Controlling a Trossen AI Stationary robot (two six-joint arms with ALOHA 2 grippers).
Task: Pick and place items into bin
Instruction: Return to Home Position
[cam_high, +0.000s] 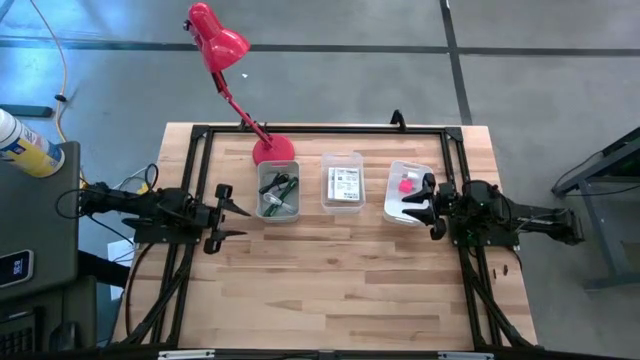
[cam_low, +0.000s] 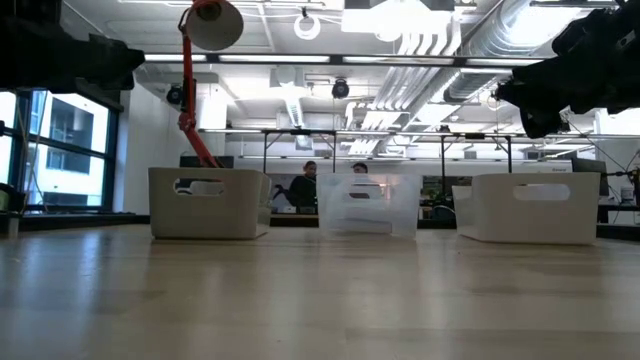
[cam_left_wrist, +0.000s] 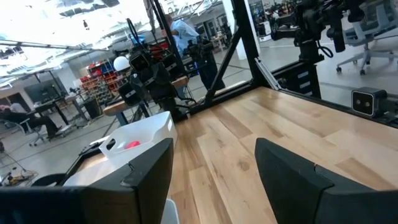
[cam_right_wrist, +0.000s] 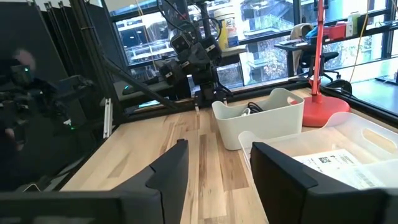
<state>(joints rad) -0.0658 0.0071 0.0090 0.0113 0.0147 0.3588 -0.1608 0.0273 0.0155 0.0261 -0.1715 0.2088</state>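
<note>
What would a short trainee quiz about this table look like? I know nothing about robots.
1. True or false: the left claw and the right claw are both open and hold nothing.
2. How many bins, counting the clear bin, stand in the row on the table?
3. Which bin holds the pink cube? A: the one nearest the left claw. B: the clear bin in the middle. C: the end bin beside the right claw.

Key: 1 true; 2 three; 3 C.
</note>
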